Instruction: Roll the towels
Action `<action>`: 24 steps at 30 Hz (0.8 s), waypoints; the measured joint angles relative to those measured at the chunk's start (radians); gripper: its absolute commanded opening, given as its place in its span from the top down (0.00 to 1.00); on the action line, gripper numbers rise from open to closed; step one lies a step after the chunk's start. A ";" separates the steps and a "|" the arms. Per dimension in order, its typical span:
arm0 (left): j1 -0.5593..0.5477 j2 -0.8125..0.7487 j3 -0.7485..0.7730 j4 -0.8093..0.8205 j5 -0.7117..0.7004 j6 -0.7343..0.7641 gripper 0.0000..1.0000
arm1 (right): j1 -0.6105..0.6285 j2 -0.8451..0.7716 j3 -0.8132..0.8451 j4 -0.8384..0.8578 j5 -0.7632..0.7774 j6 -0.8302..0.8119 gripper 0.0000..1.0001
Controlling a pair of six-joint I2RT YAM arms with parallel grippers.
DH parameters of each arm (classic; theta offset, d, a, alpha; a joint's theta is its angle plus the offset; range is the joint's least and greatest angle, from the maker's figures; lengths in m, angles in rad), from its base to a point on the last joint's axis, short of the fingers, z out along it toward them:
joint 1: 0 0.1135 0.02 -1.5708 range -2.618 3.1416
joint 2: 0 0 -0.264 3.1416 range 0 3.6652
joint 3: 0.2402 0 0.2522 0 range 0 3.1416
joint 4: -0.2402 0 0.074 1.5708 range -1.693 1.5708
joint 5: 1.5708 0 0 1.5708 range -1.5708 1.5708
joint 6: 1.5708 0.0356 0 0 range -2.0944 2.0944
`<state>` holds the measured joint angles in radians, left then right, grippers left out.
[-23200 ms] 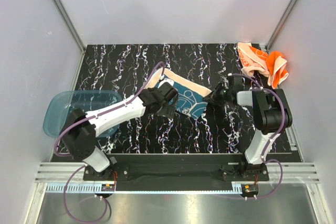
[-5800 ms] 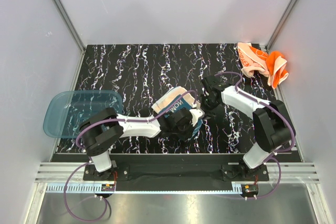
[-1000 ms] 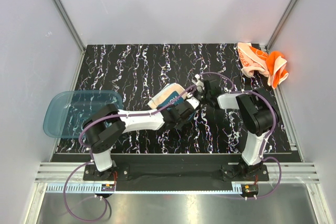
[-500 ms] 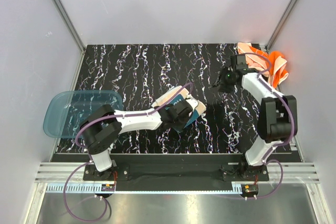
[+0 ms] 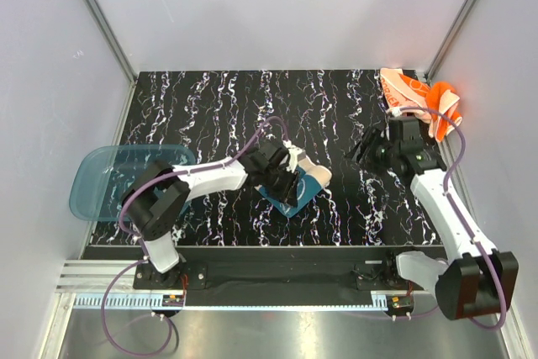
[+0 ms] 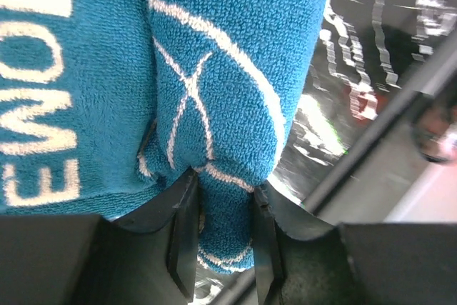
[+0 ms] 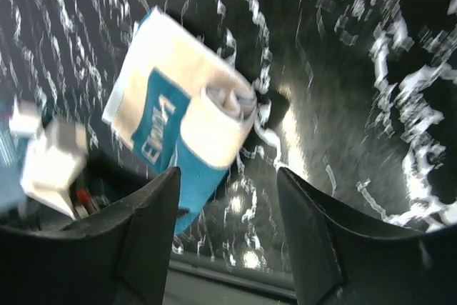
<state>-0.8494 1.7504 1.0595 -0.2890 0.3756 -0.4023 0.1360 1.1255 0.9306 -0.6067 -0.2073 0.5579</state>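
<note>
The left gripper (image 6: 214,194) pinches a fold of the teal towel (image 6: 214,91), part-rolled right of the blue tray (image 5: 118,178). The cloth seems soft and limp, probably best held by an edge. The right gripper (image 7: 227,176) gapes empty. The orange towel (image 5: 420,102) lies crumpled, far right of the tray.

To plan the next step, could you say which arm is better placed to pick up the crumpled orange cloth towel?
Probably right. The right hand is open, empty and nearer the crumpled orange cloth towel in the far corner; the left hand is shut on the teal-blue cloth towel.
</note>
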 measured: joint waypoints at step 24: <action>0.212 0.244 0.031 0.239 0.622 -0.346 0.63 | 0.159 0.192 -0.364 0.762 -0.392 0.198 0.59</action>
<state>-0.6369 1.9945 1.0901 -0.0502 0.9977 -0.7486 0.2951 1.3170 0.5667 0.1555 -0.5991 0.7563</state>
